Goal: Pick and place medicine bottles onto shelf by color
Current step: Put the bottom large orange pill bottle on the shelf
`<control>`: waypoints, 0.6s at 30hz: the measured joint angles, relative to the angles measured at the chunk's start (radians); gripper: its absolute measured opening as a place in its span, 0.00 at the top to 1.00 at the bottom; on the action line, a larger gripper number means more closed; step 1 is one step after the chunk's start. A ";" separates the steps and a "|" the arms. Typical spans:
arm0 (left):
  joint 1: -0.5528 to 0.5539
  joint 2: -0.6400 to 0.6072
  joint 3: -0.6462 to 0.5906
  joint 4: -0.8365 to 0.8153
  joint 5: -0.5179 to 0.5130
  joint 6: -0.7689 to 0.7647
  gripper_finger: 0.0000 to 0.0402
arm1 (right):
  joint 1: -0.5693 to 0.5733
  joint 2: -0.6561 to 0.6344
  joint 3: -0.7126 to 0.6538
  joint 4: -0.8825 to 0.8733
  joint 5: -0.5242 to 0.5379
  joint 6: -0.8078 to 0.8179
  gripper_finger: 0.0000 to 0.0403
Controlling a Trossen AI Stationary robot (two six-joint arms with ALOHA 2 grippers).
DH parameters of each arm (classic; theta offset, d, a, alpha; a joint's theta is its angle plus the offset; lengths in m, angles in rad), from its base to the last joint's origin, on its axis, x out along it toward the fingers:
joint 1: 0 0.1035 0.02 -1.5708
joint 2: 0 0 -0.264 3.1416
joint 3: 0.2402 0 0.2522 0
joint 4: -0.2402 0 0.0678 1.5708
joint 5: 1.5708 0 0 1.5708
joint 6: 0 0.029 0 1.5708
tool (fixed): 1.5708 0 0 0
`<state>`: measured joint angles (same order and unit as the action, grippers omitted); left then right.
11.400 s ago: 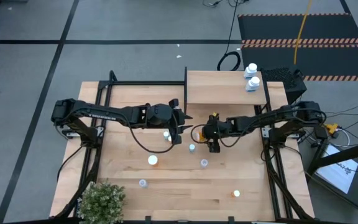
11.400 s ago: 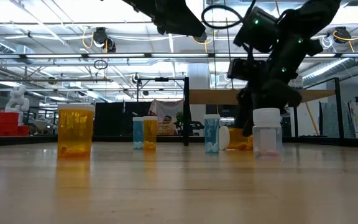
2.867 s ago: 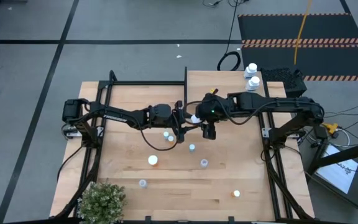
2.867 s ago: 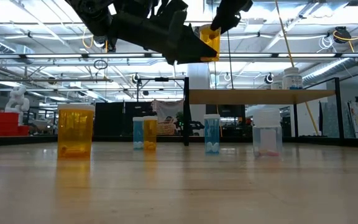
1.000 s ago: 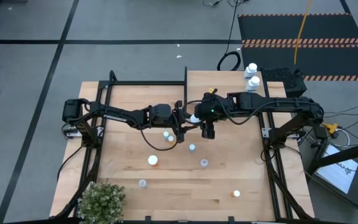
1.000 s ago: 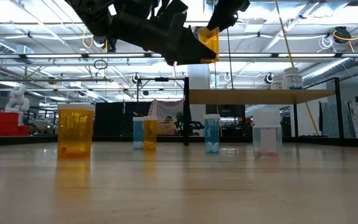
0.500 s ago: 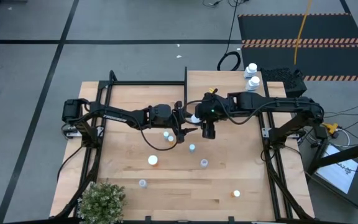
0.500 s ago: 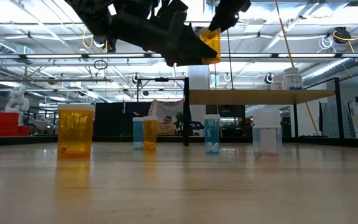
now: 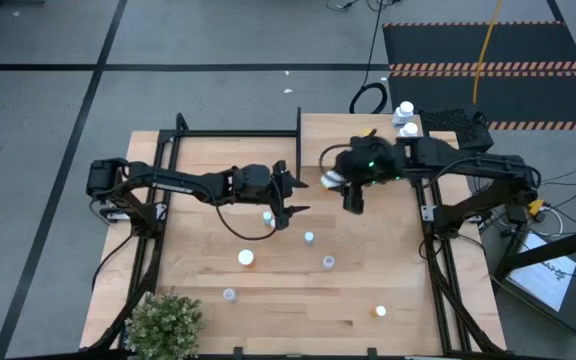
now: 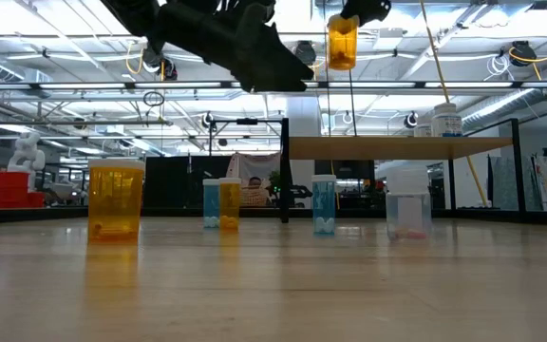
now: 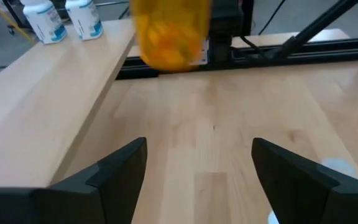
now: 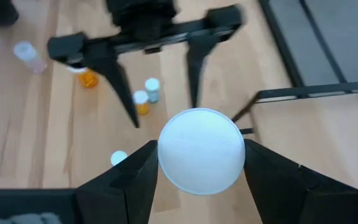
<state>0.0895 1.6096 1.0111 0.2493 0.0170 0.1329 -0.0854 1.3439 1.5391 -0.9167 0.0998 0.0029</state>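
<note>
Between the right gripper [image 12: 199, 171] fingers, clamped by its smooth rigid sides, hangs a light, likely slippery orange bottle [image 10: 342, 43]; left gripper [image 11: 199, 163] empty, spread

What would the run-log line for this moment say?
right gripper: shut on orange bottle, raised in front of shelf | left gripper: open, empty, above table | two white bottles: on shelf

Light-wood table [image 9: 388, 270], scattered medicine bottles [image 9: 246, 258], raised shelf [image 9: 318, 140] bearing two bottles [image 9: 406, 118]
</note>
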 joint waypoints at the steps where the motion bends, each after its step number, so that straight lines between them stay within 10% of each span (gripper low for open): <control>1: 0.000 0.000 0.000 -0.007 0.000 0.000 0.29 | -0.012 -0.014 0.000 -0.004 0.000 -0.005 0.48; 18: 0.000 0.000 0.000 -0.013 0.010 0.003 0.29 | -0.441 -0.052 0.183 -0.084 -0.023 -0.108 0.48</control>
<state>0.0895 1.6093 1.0111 0.2364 0.0268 0.1360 -0.5261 1.2918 1.7217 -1.0004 0.0765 -0.1056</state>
